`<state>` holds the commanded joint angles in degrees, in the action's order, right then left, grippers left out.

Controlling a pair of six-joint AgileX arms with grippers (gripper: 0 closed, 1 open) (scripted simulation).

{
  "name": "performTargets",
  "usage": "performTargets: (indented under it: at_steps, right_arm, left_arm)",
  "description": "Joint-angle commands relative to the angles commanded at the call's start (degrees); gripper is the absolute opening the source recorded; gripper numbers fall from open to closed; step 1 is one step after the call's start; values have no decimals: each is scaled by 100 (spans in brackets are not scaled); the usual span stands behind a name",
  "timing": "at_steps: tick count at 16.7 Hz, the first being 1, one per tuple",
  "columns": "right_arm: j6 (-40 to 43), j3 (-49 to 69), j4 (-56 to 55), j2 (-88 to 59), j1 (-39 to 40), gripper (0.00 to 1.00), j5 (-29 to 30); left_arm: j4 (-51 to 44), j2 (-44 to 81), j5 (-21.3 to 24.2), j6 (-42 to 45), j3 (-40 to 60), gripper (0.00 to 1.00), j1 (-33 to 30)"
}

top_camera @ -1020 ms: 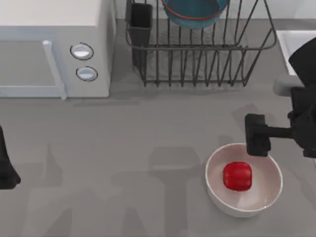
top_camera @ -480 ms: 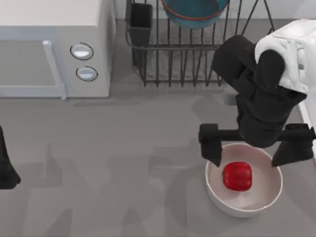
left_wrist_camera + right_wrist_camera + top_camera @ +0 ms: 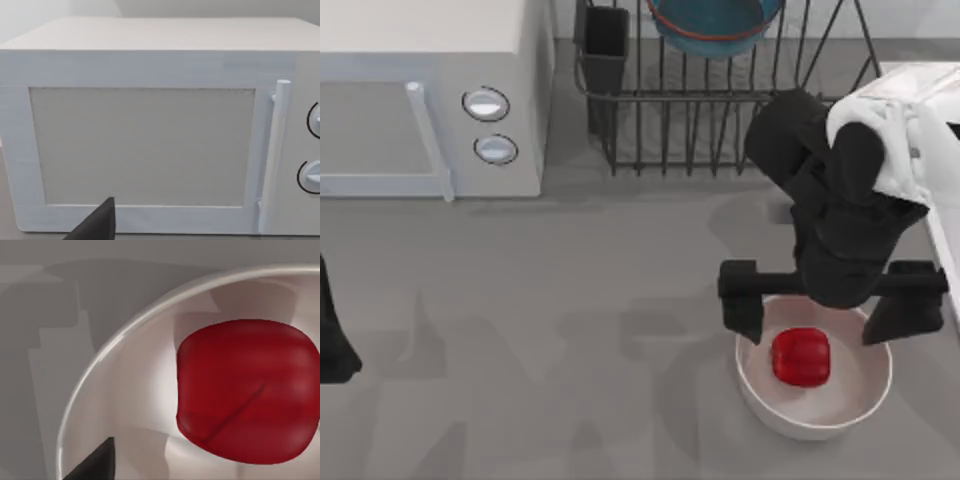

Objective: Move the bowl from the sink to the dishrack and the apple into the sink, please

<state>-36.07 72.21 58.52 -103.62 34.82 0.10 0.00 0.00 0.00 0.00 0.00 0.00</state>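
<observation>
The apple lies in a white bowl, right gripper spread wide above; no lettering is legible.

The right pincer hangs spread wide over the far rim of the white bowl, one finger outside the bowl's left edge, the other at its right edge. The apple sits in the bowl's middle, with open room all around it inside the wall. The dishrack stands far behind the arm, the microwave far left. The grey table between microwave and bowl lies open. The left pincer sits at the left edge.
</observation>
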Motion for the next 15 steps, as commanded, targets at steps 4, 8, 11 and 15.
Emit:
performTargets:
  at_steps: [4,8,11,15]
  right_arm:
    - [-4,-577,-1044,-448,30,100,-24]
    - [-17,-1048,-1875,-821,50,100,-9]
    - [-19,-1099,-1953,-862,52,100,-3]
    - [-19,-1099,-1953,-862,52,85,-3]
  left_arm:
    - [0,0,0,0,0,100,0]
    - [0,0,0,0,0,100,0]
    - [0,0,0,0,0,100,0]
    - [0,0,0,0,0,100,0]
